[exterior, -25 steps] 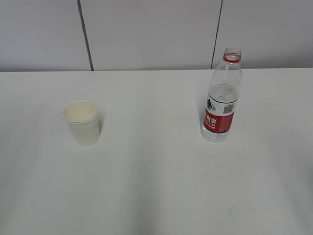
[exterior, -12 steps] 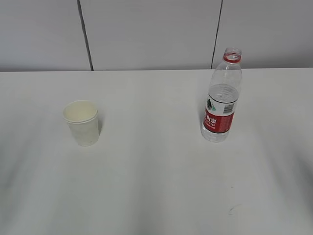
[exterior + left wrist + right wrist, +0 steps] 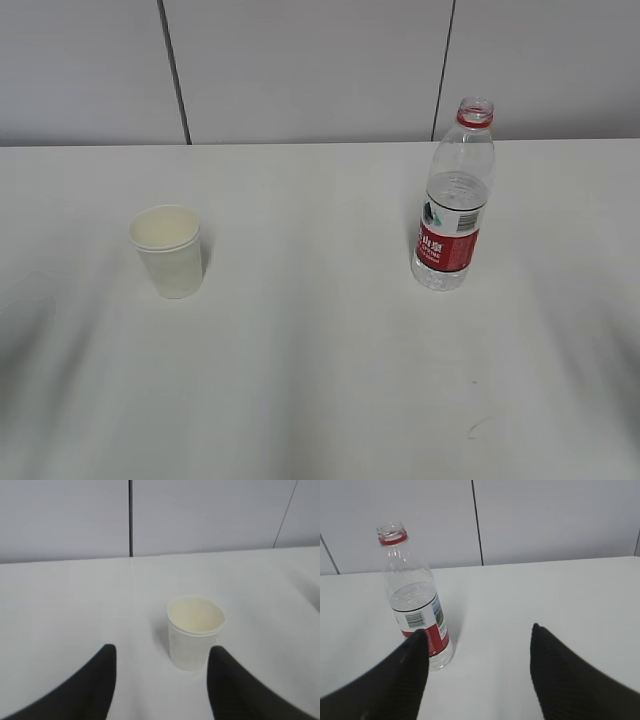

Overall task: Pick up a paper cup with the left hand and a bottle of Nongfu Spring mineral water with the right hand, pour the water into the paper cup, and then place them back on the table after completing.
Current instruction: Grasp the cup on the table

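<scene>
A white paper cup (image 3: 168, 251) stands upright on the left of the white table (image 3: 320, 330). An uncapped clear bottle (image 3: 453, 196) with a red label and red neck ring stands on the right, partly filled with water (image 3: 455, 190). Neither arm shows in the exterior view. In the left wrist view the left gripper (image 3: 161, 655) is open, short of the cup (image 3: 194, 632), which stands ahead and slightly right. In the right wrist view the right gripper (image 3: 478, 636) is open, and the bottle (image 3: 415, 602) stands ahead by its left finger (image 3: 400, 675).
A grey panelled wall (image 3: 300, 70) with dark vertical seams runs behind the table's far edge. Soft shadows lie on the table at the lower left and lower right of the exterior view.
The cup and bottle have not moved. The shadows at the lower left and lower right of the table have spread further in.
</scene>
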Controlling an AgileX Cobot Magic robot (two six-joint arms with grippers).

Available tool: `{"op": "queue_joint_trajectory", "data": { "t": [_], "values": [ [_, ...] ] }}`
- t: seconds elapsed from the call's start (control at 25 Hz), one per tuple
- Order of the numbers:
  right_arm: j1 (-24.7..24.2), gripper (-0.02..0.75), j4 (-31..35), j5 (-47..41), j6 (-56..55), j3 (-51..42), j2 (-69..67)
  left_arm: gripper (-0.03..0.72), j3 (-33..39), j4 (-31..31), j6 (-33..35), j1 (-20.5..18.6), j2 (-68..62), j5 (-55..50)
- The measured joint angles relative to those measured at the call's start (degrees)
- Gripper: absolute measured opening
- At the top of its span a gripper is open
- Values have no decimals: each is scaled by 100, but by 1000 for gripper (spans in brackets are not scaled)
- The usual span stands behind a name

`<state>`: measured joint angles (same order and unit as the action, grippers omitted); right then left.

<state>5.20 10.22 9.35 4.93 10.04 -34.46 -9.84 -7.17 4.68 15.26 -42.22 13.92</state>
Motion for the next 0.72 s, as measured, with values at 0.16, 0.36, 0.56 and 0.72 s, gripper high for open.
{"op": "queue_joint_trajectory", "data": {
  "t": [0.16,0.36,0.56,0.72],
  "values": [
    [0,476,3,150,0,0,-163,373,0,179,0,32,-1194,916],
    [0,476,13,299,0,0,-183,373,-6,494,-137,32,-2596,2282],
    [0,476,13,328,-11,0,-183,373,-25,1102,-519,32,-4049,3918],
    [0,476,13,328,-11,0,-183,373,-60,1516,-555,32,-5158,4979]
  ]
}}
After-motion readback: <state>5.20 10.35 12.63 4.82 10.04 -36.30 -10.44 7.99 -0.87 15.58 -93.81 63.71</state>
